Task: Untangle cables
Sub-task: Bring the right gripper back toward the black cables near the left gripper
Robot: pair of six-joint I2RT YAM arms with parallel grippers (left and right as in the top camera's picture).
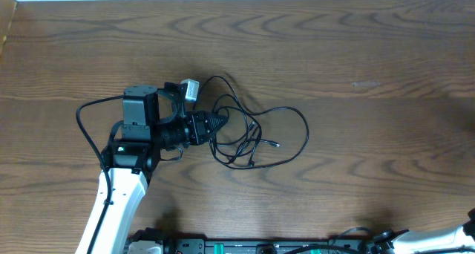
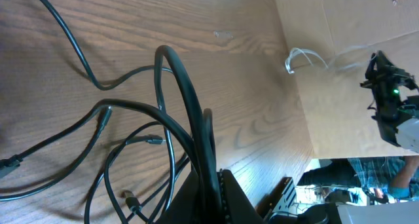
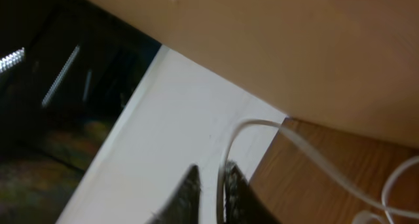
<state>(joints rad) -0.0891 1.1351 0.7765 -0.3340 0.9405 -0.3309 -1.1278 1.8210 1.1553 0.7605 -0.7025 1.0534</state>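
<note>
The cables [image 1: 305, 129] lie in loose black loops at the middle of the wooden table, with small plug ends [image 1: 276, 143] inside the loops. My left gripper [image 1: 220, 122] reaches in from the left and is shut on a black cord at the loops' left side. In the left wrist view that cord [image 2: 194, 109] arches up out of the closed jaws [image 2: 208, 185], and thinner cords and a plug [image 2: 154, 140] lie around it. In the right wrist view, the right gripper [image 3: 211, 191] has its jaws slightly apart. A thin white cable [image 3: 262, 122] runs between them, resting against the right finger.
A cardboard wall [image 2: 340, 73] stands at the table's right end, with a white cable loop [image 2: 301, 57] before it. The right arm [image 2: 393, 99] is in front of it and shows only at the bottom right corner [image 1: 445, 238] of the overhead view. A white surface [image 3: 163, 119] lies under the right fingers.
</note>
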